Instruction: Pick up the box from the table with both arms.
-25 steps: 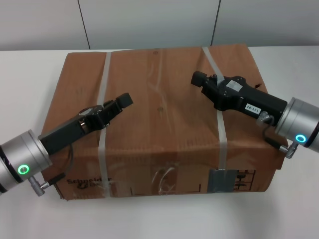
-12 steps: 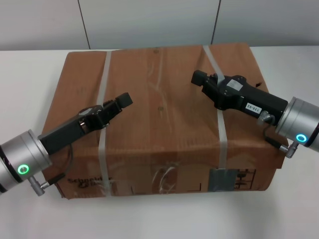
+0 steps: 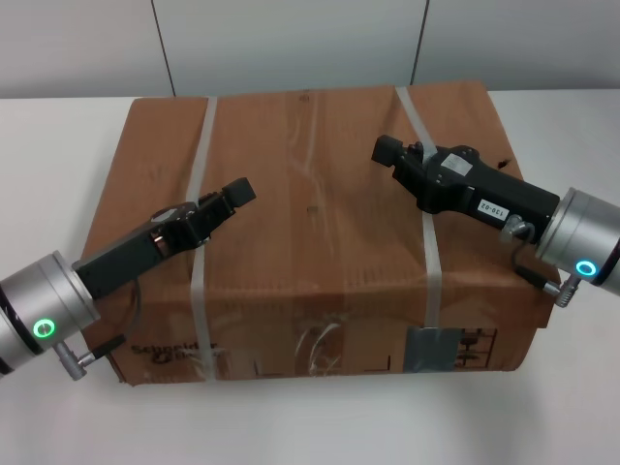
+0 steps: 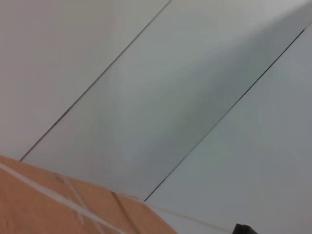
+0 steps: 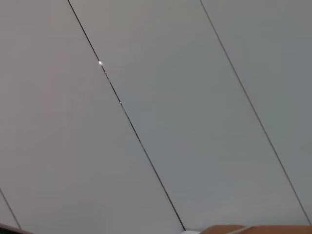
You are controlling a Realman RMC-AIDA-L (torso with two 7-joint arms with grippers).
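The box is a large flat brown carton with two whitish straps, hanging by its straps over the white table. Its near side carries black print and a grey label. My left gripper hovers over the left half of the box top, fingers closed on the left strap. My right gripper hovers over the right half, also closed, holding the right strap. A corner of the box shows in the left wrist view, and a sliver of it in the right wrist view.
A pale panelled wall stands right behind the table's far edge. Bare tabletop lies to the left, to the right and in front of the box. Both wrist views show mostly that wall.
Almost nothing. My left gripper has stayed in place over the box top. The box and the right arm have stayed put.
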